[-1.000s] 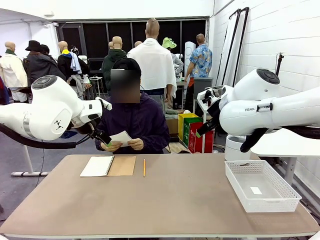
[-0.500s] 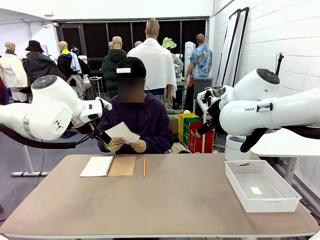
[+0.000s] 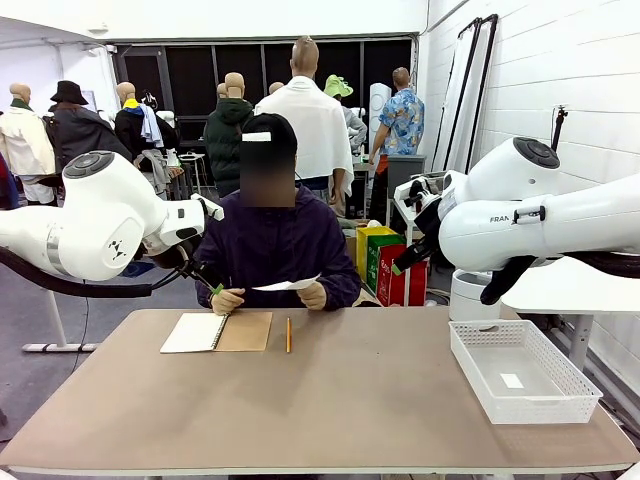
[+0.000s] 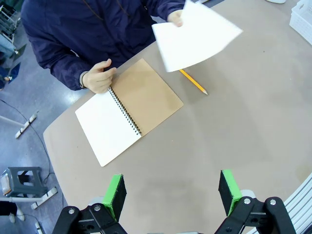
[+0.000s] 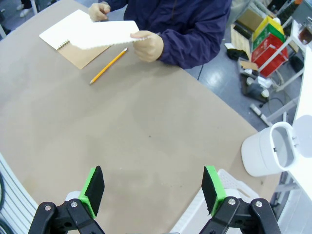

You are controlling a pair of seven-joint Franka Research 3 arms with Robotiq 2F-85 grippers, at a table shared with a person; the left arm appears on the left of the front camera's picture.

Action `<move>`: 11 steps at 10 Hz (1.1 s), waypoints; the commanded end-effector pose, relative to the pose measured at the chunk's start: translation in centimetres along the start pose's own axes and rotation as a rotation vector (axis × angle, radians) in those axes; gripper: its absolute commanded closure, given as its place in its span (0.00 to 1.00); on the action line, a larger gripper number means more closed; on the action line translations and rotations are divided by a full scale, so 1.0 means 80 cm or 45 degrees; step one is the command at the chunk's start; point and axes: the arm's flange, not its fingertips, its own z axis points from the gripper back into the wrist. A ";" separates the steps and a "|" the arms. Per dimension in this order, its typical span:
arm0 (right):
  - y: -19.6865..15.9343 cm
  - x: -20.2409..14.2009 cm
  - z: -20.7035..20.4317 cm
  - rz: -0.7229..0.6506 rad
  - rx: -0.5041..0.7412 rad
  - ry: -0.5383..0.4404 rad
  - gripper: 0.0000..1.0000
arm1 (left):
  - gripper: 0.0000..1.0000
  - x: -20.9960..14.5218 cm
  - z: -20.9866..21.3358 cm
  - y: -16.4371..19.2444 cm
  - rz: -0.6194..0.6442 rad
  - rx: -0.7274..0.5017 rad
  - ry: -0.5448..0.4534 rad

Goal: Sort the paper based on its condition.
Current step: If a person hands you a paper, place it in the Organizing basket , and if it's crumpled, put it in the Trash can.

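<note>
White paper (image 4: 195, 35), plain, flat, no visible creases, held in person's hand (image 4: 174, 17) above bench (image 4: 234, 126), near notebook (image 4: 127, 109) and pencil (image 4: 192, 82). Left end effector (image 4: 171, 187) spread wide, empty. Right end effector (image 5: 152, 187) likewise.

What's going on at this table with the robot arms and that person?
A person across the table holds a sheet of paper in one hand, just above the tabletop. Their other hand is at the edge of an open notebook, and a pencil lies beside it. The left gripper and right gripper hang open above the table, holding nothing. A white basket sits on the robot's right.
</note>
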 end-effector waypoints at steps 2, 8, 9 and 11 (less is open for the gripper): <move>0.000 0.000 0.000 -0.001 0.004 -0.001 0.00 | 0.00 0.002 -0.001 0.003 0.005 -0.002 0.004; 0.000 0.000 0.000 -0.001 0.004 -0.001 0.00 | 0.00 0.002 -0.001 0.003 0.005 -0.002 0.004; 0.000 0.000 0.000 -0.001 0.004 -0.001 0.00 | 0.00 0.002 -0.001 0.003 0.005 -0.002 0.004; 0.000 0.000 0.000 -0.001 0.004 -0.001 0.00 | 0.00 0.002 -0.001 0.003 0.005 -0.002 0.004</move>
